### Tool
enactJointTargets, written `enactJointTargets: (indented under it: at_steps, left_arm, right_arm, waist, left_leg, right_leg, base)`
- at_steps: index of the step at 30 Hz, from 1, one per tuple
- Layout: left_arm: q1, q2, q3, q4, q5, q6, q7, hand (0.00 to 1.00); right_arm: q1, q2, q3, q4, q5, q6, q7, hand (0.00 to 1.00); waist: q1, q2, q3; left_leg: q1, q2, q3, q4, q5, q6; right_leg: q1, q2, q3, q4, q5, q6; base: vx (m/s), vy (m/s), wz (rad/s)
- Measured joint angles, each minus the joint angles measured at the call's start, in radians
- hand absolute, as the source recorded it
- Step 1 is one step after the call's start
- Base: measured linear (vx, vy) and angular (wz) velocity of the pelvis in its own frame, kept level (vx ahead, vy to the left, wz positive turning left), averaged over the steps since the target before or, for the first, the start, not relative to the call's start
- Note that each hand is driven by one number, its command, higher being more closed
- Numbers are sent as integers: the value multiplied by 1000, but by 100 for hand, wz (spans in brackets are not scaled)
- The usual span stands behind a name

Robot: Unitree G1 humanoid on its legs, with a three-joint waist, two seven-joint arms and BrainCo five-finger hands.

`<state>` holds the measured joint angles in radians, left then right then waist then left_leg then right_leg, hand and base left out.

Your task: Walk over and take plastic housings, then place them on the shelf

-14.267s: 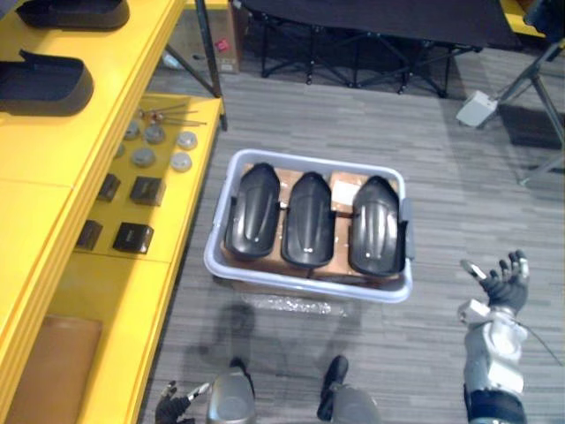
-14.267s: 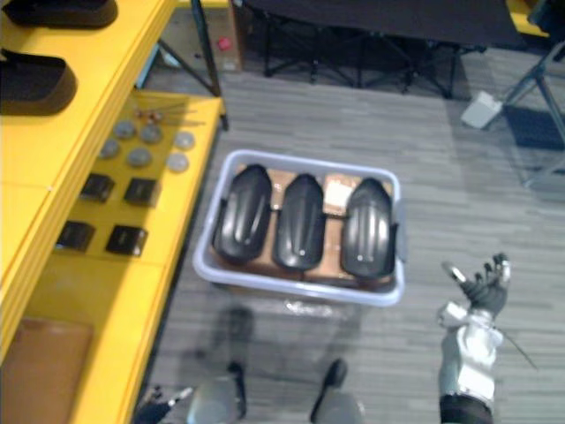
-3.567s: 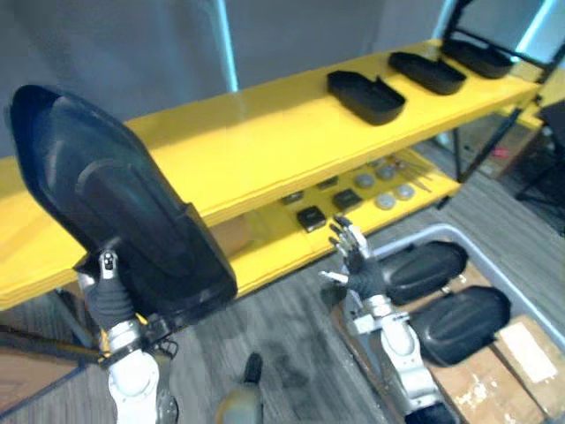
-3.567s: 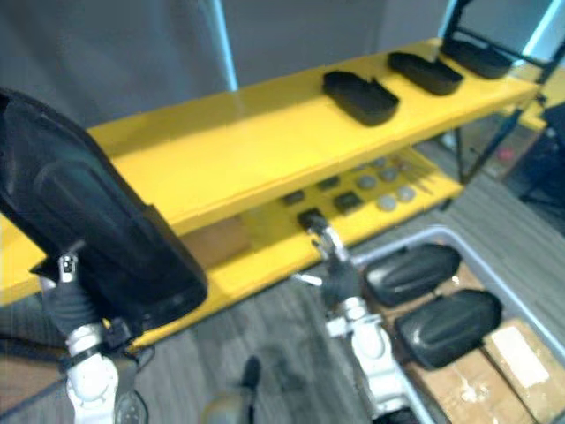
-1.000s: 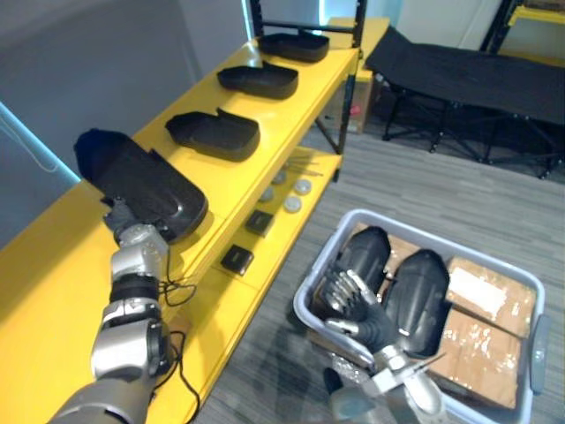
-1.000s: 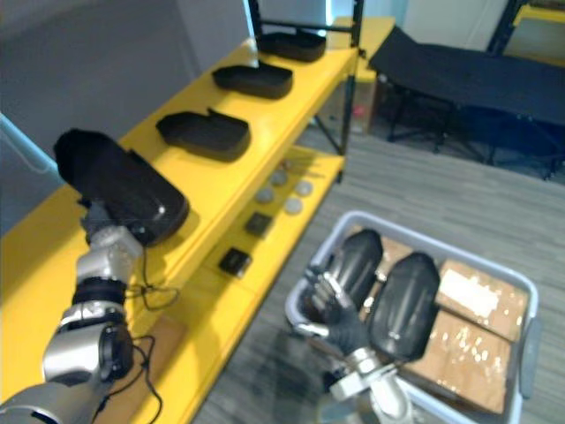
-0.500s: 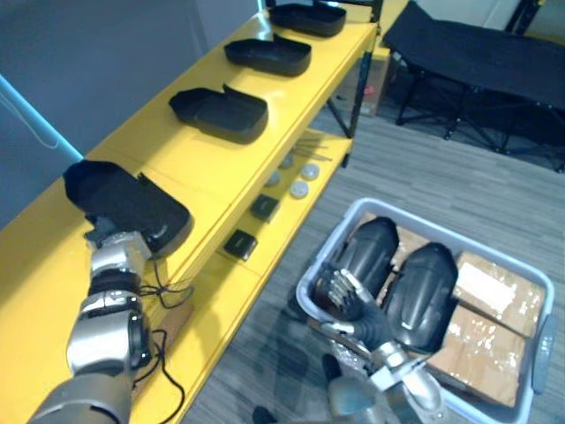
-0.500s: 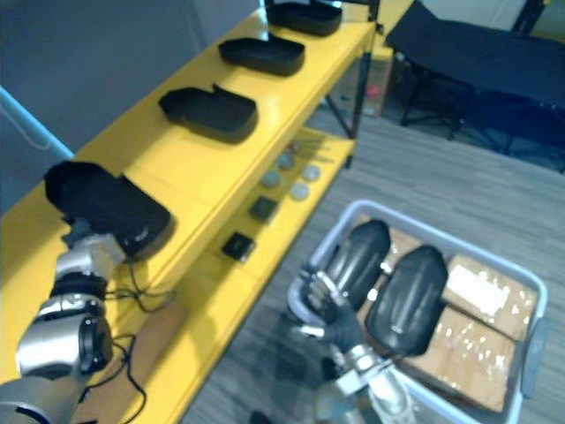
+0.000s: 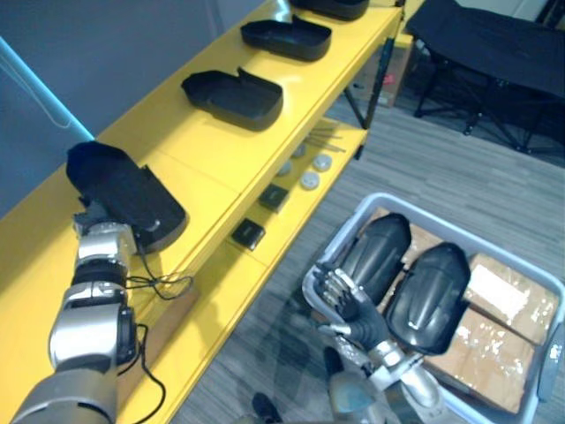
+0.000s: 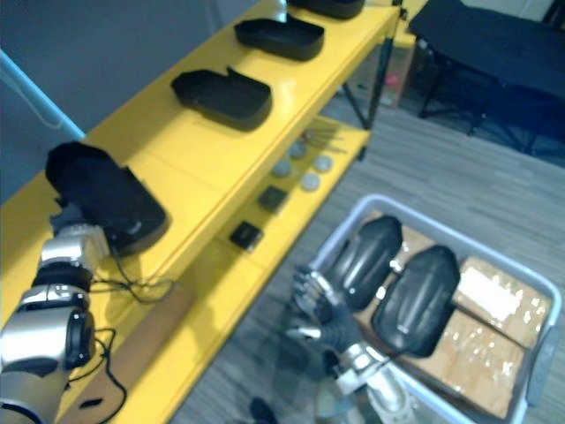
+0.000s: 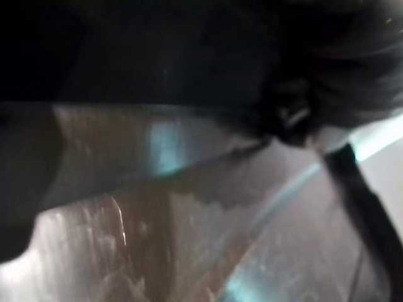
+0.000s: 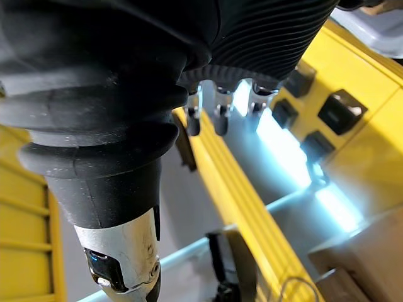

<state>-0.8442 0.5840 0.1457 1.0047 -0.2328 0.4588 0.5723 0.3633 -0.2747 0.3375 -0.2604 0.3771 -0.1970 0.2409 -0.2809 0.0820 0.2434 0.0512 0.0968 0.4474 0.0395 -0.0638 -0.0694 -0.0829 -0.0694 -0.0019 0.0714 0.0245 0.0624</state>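
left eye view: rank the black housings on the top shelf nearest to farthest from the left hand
1. near-end housing, right at the left hand
2. second housing, next along
3. third housing, beyond it
4. fourth housing, far end

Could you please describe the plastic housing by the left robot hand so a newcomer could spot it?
Start at the long yellow shelf on the robot's left, whose top board carries a row of black housings. The one meant is the nearest housing in that row. Unlike the others farther along, it has the left robot hand right against it.
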Motion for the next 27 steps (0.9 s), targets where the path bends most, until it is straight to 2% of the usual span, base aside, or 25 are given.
enactJointTargets:
  at_steps: [5,13,19,24,27]
  left_arm:
    - [0,-1,0,21,-85,-7,1,0]
    - [0,-1,7,34,-137,-101,22,0]
    - [0,-1,11,37,-280,-178,92,0]
    - [0,-30,36,42,-397,-286,115,0]
    - [0,-70,50,47,-439,-395,121,0]
  right_arm:
    - [-11,-13,22,4,-5,-6,7,0]
    - [-64,-26,42,-91,-10,-23,41,0]
    - [-119,-50,37,-146,-7,-27,69,0]
    - [-161,-61,41,-208,-7,-125,162,0]
    - [-285,-62,70,-216,-24,-181,156,0]
  waist:
    - [-2,0,0]
    - [1,1,32]
    - [11,1,42]
    - [18,0,42]
    - [24,0,42]
  left_leg:
    - [0,0,0,1,0,0]
    - [-2,-1,-3,5,0,0]
    - [-2,-1,-5,5,0,0]
    - [1,-2,-28,6,2,3]
    - [5,-7,-45,5,5,7]
  right_leg:
    - [0,0,0,0,1,1]
    - [1,-3,-2,0,2,2]
    - [1,-3,-3,0,2,3]
    - [20,-8,-26,-8,2,3]
    - [41,-15,-47,-23,6,8]
  base:
    - [0,0,0]
    - [0,0,0]
    - [0,0,0]
    - [-3,2,11]
    - [-23,12,18]
